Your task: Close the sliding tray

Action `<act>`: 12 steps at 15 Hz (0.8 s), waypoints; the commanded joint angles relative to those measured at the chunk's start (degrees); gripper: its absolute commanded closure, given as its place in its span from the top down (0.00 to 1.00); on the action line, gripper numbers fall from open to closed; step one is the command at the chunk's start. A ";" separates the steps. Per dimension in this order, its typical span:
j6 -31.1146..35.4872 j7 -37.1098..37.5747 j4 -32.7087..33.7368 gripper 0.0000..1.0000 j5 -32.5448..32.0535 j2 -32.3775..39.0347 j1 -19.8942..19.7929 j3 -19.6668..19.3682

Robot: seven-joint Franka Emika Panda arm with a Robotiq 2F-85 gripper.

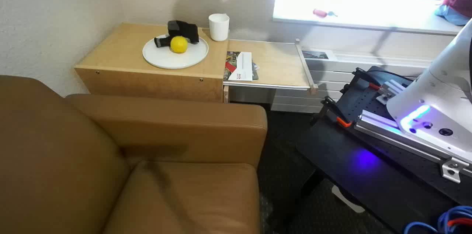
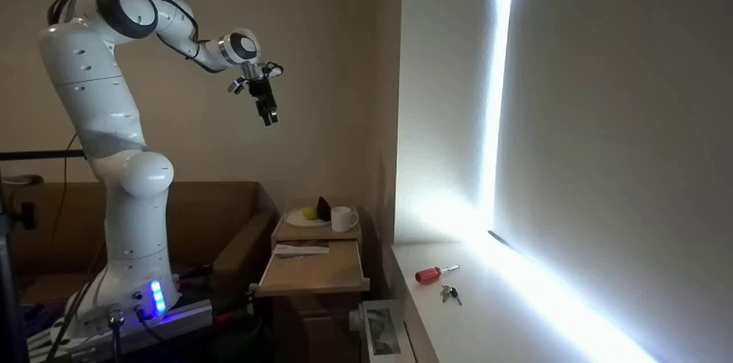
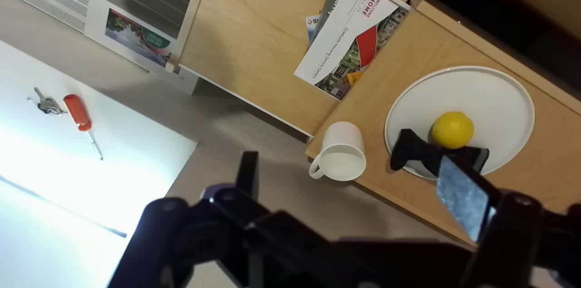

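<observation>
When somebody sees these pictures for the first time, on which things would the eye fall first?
Probably on the yellow lemon-like object, bright on the round white plate on the wooden table. Next may come the large white robot arm, with a brown sofa behind it in an exterior view, then the sliding tray, open at the table's end with printed papers on it.

Sliding tray [image 3: 258,24] pale tan, faintly grained; bench [image 1: 118,49] tan; plate [image 3: 494,97], mug [image 1: 219,28] white; pincer [image 2: 271,119] black; sofa [image 1: 166,127] brown.

A brown leather sofa [image 1: 169,127] stands beside a tan wooden table [image 1: 110,49] near pale textured walls [image 1: 66,12]; the dark floor [image 1: 284,130] shows; bright light [image 2: 550,294] floods a white windowsill [image 2: 458,323].
</observation>
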 commanded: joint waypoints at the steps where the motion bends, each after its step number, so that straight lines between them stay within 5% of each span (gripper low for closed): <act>1: -0.32 0.67 0.24 1.00 -0.85 0.44 2.82 -2.36; 10: -10.16 3.95 -25.22 1.00 1.86 -16.00 -2.39 -17.61; 12: -12.06 1.40 -24.35 1.00 6.87 -17.77 -3.22 -21.52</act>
